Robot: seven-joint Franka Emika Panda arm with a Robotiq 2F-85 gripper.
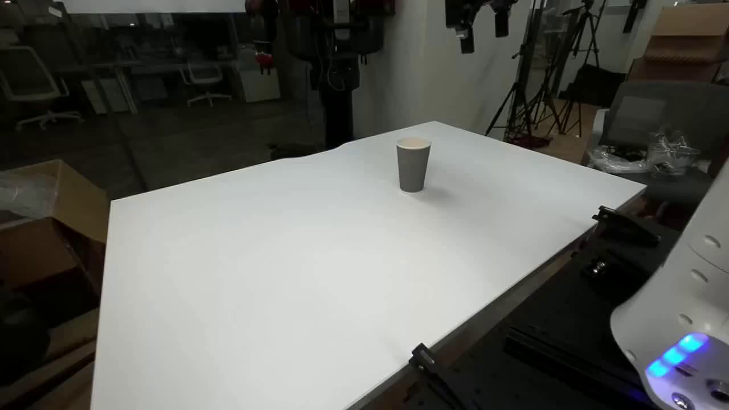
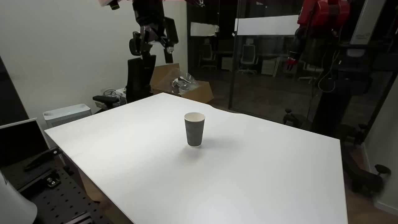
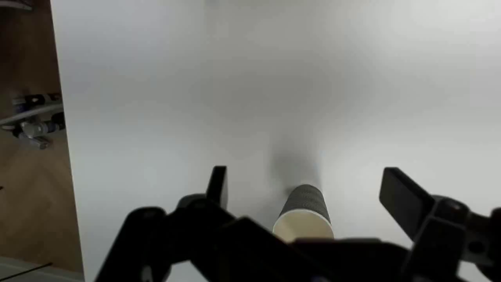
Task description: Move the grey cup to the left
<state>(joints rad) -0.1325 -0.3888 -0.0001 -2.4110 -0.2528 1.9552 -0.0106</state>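
And the pincer (image 3: 306,188) blocks part of the grey cup (image 3: 305,199) in the wrist view, while the bottom edge slices off the tabletop (image 1: 245,285) in both exterior views!

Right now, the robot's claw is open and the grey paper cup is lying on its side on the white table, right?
Not quite: the grey paper cup is standing upright on the white table, as both exterior views show. The claw is open, as you said.

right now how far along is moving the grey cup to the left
Done: the gripper hangs open above the white table; a finished move can't be confirmed. In hand: nothing; in both exterior views the grey cup stands upright and ungripped on the table. Remaining: probably grasp, leftward carry and release.
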